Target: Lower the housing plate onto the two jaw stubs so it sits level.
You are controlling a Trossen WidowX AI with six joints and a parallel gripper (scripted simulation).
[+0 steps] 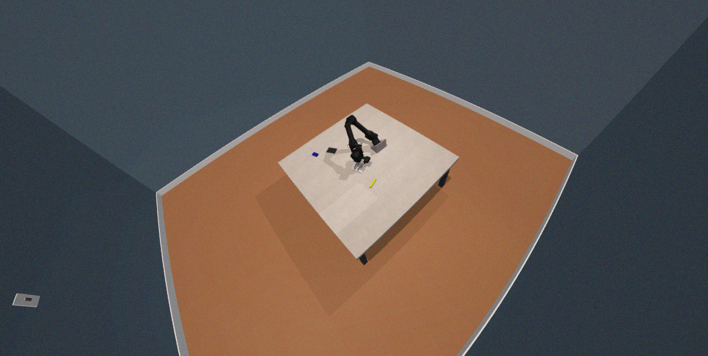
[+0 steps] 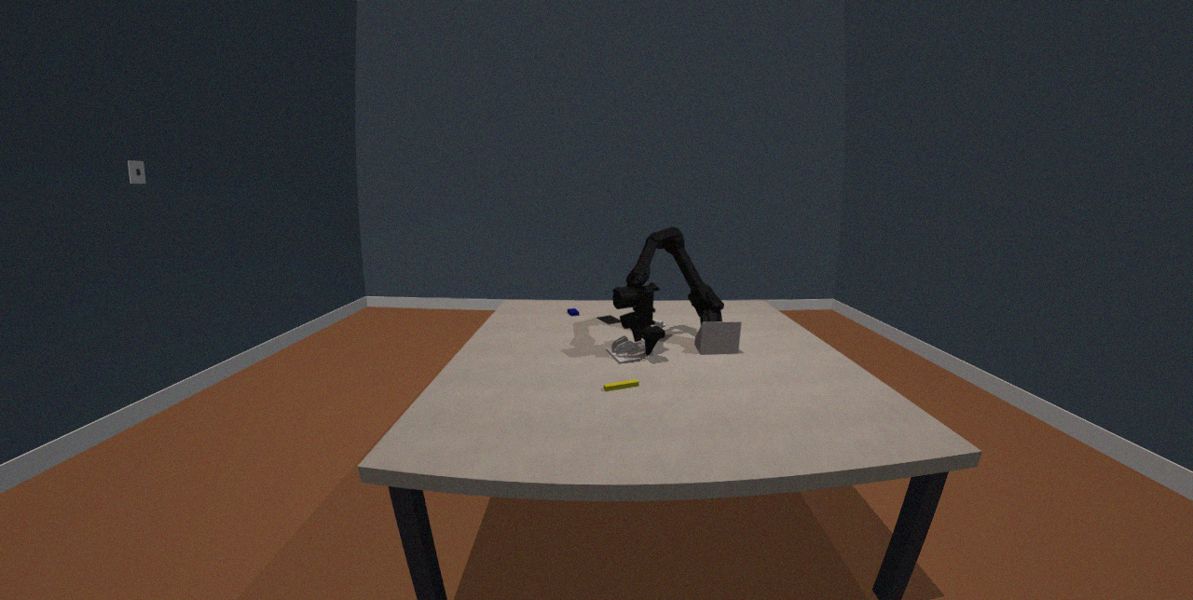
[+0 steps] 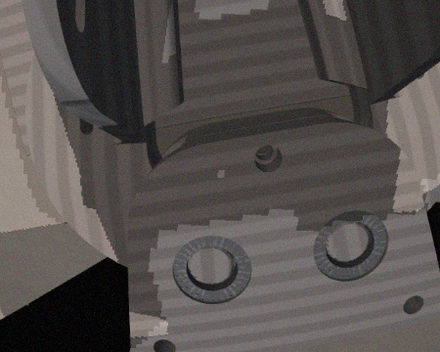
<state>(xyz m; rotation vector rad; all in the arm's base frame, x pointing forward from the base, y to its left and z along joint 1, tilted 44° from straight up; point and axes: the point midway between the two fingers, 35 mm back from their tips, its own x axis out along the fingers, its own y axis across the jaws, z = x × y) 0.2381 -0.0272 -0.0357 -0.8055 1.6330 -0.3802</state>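
Observation:
My gripper points down, shut on the housing plate. Its black fingers show at the lower left and right of the wrist view. The grey housing plate spans between them, with two ribbed rings, a small round stud and small holes on its face. Two long jaws with dark faces reach upward from the plate's far side in the wrist view. In the top and exterior views the pale assembly sits low under my hand, partly hidden. The stubs and any gap under the plate are hidden.
The table also bears a yellow bar on the near side, a dark flat piece and a blue block farther back. A grey upright panel stands by the arm's base.

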